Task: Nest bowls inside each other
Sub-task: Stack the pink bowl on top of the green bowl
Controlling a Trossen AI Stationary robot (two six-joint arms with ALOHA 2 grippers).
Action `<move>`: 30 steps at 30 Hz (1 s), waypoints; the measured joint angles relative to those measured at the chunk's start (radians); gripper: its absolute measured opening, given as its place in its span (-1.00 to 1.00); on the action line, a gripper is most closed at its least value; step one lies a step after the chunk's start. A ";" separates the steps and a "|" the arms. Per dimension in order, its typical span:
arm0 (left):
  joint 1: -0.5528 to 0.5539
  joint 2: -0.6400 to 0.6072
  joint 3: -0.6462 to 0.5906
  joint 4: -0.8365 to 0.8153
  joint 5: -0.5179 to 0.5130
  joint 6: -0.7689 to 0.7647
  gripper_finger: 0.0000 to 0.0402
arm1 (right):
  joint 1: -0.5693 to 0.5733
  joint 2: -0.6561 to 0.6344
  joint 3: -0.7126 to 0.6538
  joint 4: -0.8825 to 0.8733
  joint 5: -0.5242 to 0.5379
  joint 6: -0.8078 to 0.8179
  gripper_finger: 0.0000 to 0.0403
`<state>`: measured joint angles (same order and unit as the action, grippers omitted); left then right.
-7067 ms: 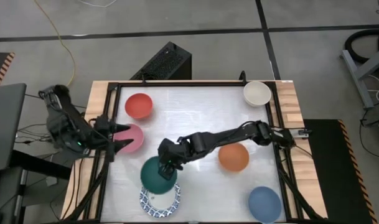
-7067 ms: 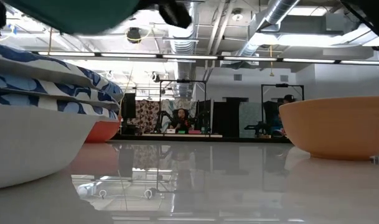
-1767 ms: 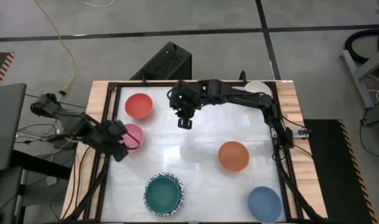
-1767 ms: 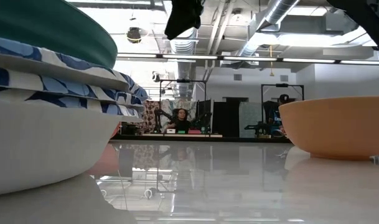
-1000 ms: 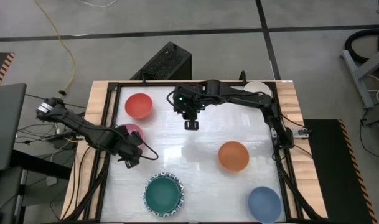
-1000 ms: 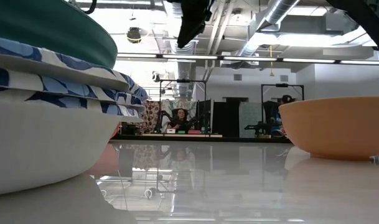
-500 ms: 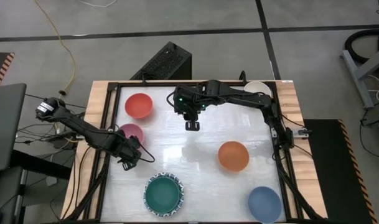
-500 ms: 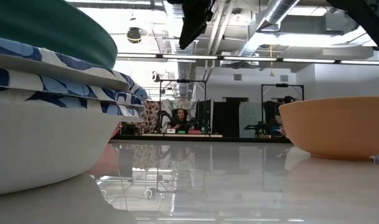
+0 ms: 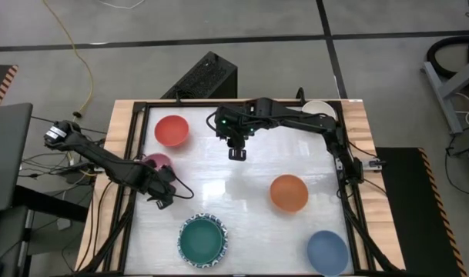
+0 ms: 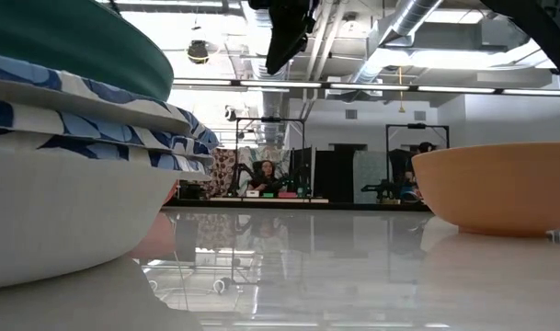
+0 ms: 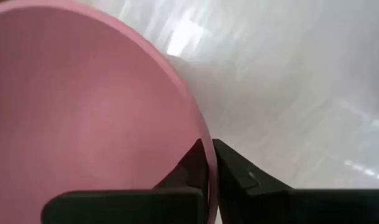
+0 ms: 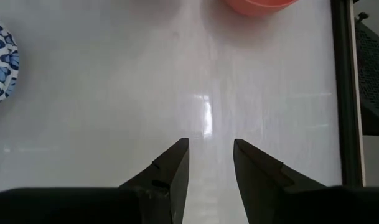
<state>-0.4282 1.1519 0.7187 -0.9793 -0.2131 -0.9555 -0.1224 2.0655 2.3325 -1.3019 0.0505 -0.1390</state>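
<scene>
The pink bowl (image 9: 155, 161) stands at the table's left, partly under my left arm, and fills much of the left wrist view (image 11: 83, 112). My left gripper (image 9: 163, 197) is shut on its rim. My right gripper (image 9: 236, 154) hangs open above the far middle of the table with nothing between its fingers (image 12: 211, 152). The red bowl (image 9: 172, 131) sits at the far left. The green bowl (image 9: 201, 239) lies in the stacked white bowls with blue-patterned rims (image 9: 219, 248). The orange (image 9: 289, 193), blue (image 9: 327, 251) and cream (image 9: 319, 110) bowls stand apart on the right. My left gripper pinches the pink bowl's rim (image 11: 207, 149) on the side toward the table's near edge. One finger (image 11: 190, 167) is inside the bowl and the other (image 11: 238, 171) outside. The fingers come from above, pointing steeply down. The bowl stays upright and seems to rest on the table.
A black frame (image 9: 139, 146) runs along the table's left, far and right sides. Bare white tabletop (image 9: 226, 192) lies between the pink, green and orange bowls. In the low view the patterned stack (image 10: 68, 110) looms at the left and the orange bowl (image 10: 500, 188) at the right.
My left gripper has sunk a long way toward the pink bowl's near rim and has shut on it. The bowl has kept its place on the table. My right gripper has moved toward the table's far side and has opened.
</scene>
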 joint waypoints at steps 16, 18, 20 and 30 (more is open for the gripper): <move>0.006 0.146 0.457 -0.343 -0.443 0.203 -1.00 | -0.122 -0.146 0.005 0.068 0.008 0.122 -0.28; 0.014 0.212 0.523 -0.373 -0.502 0.333 -1.00 | -0.138 -0.182 0.005 0.101 0.009 0.141 -0.28; 0.022 0.273 0.582 -0.368 -0.546 0.492 -1.00 | -0.147 -0.213 0.005 0.136 0.017 0.155 -0.28; 0.150 0.472 0.735 -0.246 -0.687 1.155 -1.00 | -0.054 -0.236 0.005 0.191 0.193 0.145 -0.28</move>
<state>-0.2777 1.6236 1.4532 -1.2252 -0.8999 0.1993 -0.1765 1.8297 2.3371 -1.1112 0.2438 0.0063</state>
